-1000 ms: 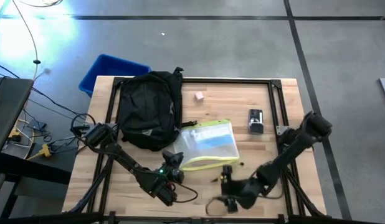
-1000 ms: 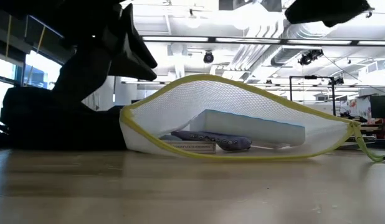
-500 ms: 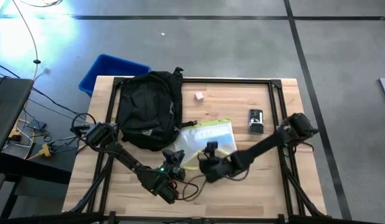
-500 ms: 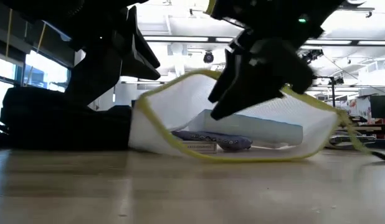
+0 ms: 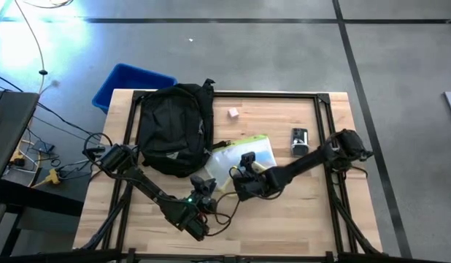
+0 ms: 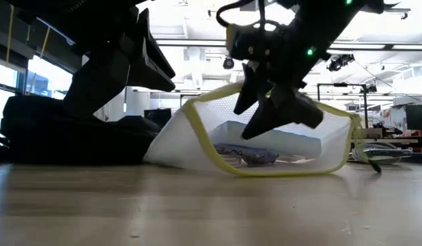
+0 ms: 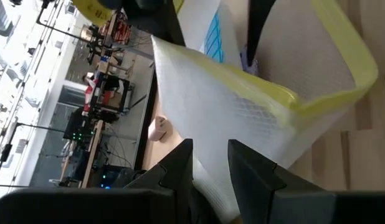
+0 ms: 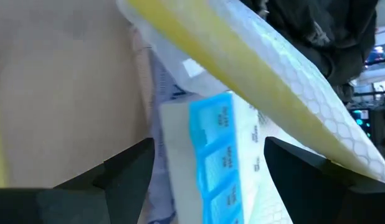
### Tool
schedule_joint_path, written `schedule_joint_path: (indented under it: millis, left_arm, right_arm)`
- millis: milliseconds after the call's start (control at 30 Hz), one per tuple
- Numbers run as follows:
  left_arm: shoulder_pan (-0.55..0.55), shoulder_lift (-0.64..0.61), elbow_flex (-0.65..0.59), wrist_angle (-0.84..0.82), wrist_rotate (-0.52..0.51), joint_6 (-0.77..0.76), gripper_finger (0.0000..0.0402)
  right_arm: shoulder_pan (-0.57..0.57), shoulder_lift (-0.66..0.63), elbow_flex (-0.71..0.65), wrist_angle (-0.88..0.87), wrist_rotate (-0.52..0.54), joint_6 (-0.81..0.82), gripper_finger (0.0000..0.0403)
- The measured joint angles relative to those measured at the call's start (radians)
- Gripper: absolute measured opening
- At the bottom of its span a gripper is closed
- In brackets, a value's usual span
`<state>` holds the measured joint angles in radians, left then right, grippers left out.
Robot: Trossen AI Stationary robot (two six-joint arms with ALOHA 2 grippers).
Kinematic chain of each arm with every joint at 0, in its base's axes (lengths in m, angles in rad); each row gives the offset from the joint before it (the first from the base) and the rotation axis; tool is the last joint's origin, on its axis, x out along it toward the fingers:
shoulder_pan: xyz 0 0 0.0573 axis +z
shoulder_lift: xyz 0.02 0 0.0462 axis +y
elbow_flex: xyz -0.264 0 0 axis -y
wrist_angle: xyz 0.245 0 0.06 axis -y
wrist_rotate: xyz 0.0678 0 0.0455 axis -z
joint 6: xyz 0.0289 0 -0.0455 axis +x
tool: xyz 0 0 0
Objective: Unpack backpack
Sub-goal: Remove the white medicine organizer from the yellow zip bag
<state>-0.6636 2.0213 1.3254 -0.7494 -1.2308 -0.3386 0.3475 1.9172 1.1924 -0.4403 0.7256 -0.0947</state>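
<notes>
Currently noting backpack lying flat on far-left part of desk, near blue bin, which is sitting on floor just off that corner. Judging backpack as soft, slumping, prob. light now; fabric likely sagging and folding if lifted by body. Rating top loop or a strap as best hold, or the zip edge for spreading opening; expecting panels to slip from a pinch on smooth cloth.

Noting both arms working instead at mesh pouch w/ yellow edge, lying just beside backpack at desk centre. Seeing left gripper at pouch's near corner, fingers close together w/ mesh only seen beyond them, so reading as holding nothing. Seeing right gripper at pouch mouth, fingers well apart, holding nothing, pointing in at blue-and-white box inside. Spotting in low view a purple patterned item and a flat pack under box; unable to say what they are.

Logging other items: small pink object and small black device on far side of desk, pink one well apart from arms, black one right beside right arm. Flagging pouch and both arms as lying across near approach to backpack; far-side approach looking free.
</notes>
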Motion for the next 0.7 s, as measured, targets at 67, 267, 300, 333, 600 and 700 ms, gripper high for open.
schedule_joint_path:
  millis: [67, 267, 300, 333, 600, 700]
  left_arm:
    - [0.0, 0.0, 0.0, 0.001, 0.0, 0.0, 0.0083]
    - [0.0, 0.0, 0.0, -0.001, 0.0, 0.0, 0.0083]
    - [0.0, 0.0, 0.0, -0.001, 0.0, 0.0, 0.0083]
    - [0.0, 0.0, 0.0, -0.001, 0.001, 0.0, 0.0083]
    - [-0.001, 0.0, 0.0, 0.0, 0.0, 0.0, 0.0083]
    - [-0.001, 0.0, 0.0, 0.0, 0.0, 0.0, 0.0083]
  right_arm:
    - [-0.009, 0.016, -0.002, 0.012, 0.016, -0.026, 0.0288]
    - [-0.025, 0.094, -0.002, 0.114, 0.104, -0.081, 0.0288]
    - [-0.028, 0.102, -0.002, 0.122, 0.128, -0.077, 0.0286]
    - [-0.033, 0.11, -0.003, 0.129, 0.143, -0.065, 0.0282]
    - [-0.061, 0.113, 0.006, 0.114, 0.16, -0.014, 0.0126]
    - [-0.045, 0.113, 0.044, 0.049, 0.157, -0.011, 0.0123]
